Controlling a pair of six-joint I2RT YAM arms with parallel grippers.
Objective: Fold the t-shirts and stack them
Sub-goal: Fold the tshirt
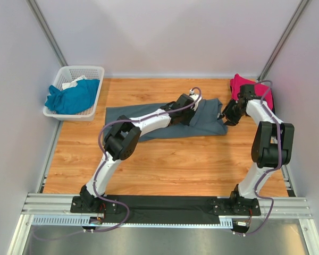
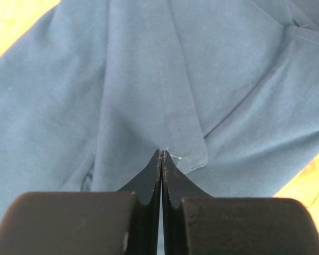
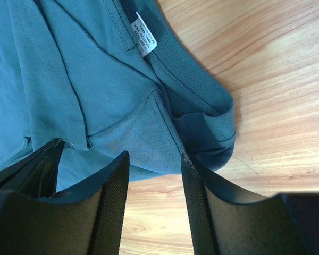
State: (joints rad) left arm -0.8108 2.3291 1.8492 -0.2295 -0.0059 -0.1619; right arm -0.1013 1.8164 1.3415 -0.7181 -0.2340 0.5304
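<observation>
Reaching over slate-grey cotton t-shirt [image 2: 244,79] with left gripper [image 2: 160,155].
Left jaws closed empty over its hem fold; right gripper [image 3: 154,159] jaws apart, hovering over the collar edge.

Bare wood of the table [image 1: 165,170] stretches wide across the near half, between the arm bases and the grey t-shirt [image 1: 210,122] spread mid-table. The left arm [image 1: 149,121] lies diagonally over that shirt, barring a low pass from the left; the left gripper [image 2: 160,154] presses its fingers together over the cloth. A free strip of wood separates the shirt from the white basket [image 1: 87,69], far left, which holds a teal t-shirt [image 1: 69,100]. At right, the right arm [image 1: 268,141] and right gripper [image 3: 154,159], jaws apart over the shirt's edge, stand before the magenta t-shirt [image 1: 239,84]. Walls [image 1: 21,106] close three sides.
</observation>
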